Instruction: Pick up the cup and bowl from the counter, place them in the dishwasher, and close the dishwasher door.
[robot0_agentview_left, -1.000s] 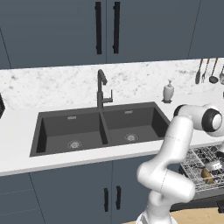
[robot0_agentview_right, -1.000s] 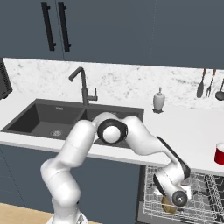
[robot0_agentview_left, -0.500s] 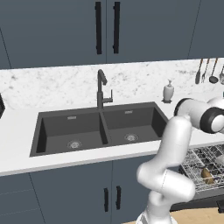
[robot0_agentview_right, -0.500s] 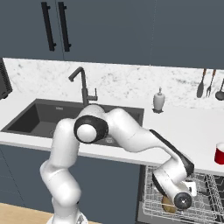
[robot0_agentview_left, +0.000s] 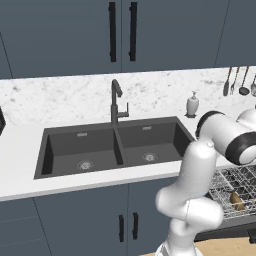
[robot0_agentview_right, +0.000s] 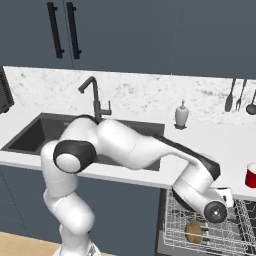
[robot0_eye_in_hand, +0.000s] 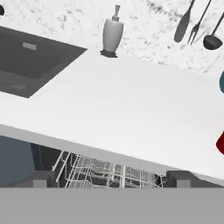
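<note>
Your marble tabletop still carries the red cup; the end effector, spread empty, has lifted off the dishwasher rack, leaving something brown there.

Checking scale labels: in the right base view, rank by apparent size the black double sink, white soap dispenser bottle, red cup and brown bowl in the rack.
1. Black double sink.
2. White soap dispenser bottle.
3. Brown bowl and red cup: alike; cup cropped, unsure.
</note>
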